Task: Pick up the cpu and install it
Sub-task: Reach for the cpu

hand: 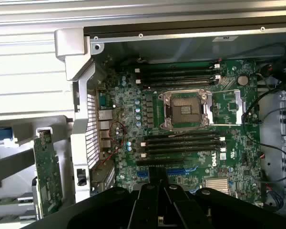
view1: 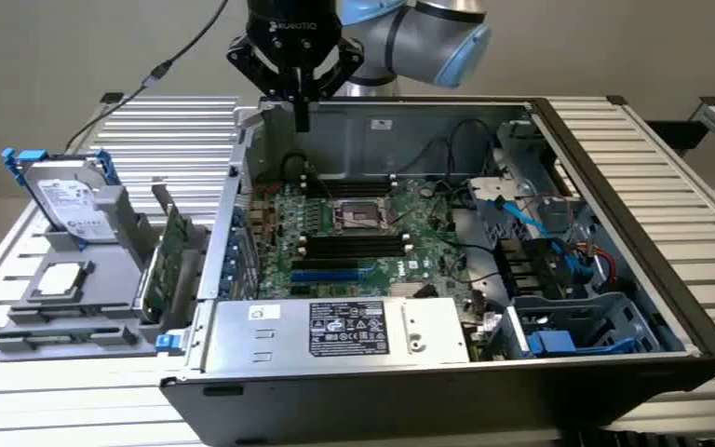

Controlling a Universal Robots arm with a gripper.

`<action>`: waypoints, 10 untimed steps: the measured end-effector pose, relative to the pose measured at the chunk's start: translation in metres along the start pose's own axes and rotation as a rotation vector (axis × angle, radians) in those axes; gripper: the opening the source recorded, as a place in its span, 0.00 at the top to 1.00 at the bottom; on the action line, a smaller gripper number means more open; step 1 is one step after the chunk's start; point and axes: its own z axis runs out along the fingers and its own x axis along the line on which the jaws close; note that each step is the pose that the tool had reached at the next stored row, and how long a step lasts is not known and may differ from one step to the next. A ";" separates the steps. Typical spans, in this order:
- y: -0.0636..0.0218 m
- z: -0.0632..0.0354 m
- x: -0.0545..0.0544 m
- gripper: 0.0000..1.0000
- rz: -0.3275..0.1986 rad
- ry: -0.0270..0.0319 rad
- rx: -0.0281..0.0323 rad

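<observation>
Exterior view: tool (view1: 302,121) pressed together, holding nothing, above computer case (view1: 618,177); cpu (view1: 60,279) on gray holder (view1: 53,337).

Counter (view1: 668,158): ribbed bare metal slats with a satin sheen.
Computer case (view1: 395,410): matt black outer shell. The inner walls are unpainted grey sheet metal, smooth.
Motherboard (view1: 370,247): green lacquered board, semi-gloss. Its socket frame (hand: 186,110) is bright polished metal.
Power supply (view1: 332,331): dull silver sheet metal bearing a printed paper label.
Cpu (view1: 62,277), near the counter's edge on the exterior view's left: dull silver metal top, set on a matt grey plastic holder (view1: 66,331).
Hard drive (view1: 66,200): silver metal with a glossy label, in a blue plastic frame (view1: 16,168).
Claw (view1: 302,116): matt black.
</observation>
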 end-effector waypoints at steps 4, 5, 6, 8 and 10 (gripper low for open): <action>0.0000 0.0000 0.000 0.89 0.000 0.0000 0.0000; 0.0000 0.0000 0.000 0.89 0.000 0.0000 0.0000; 0.0000 -0.0001 0.000 0.89 0.000 0.0000 0.0000; 0.0000 -0.0001 0.000 0.89 0.000 0.0000 0.0000; 0.0000 -0.0001 0.000 0.89 0.000 0.0000 0.0000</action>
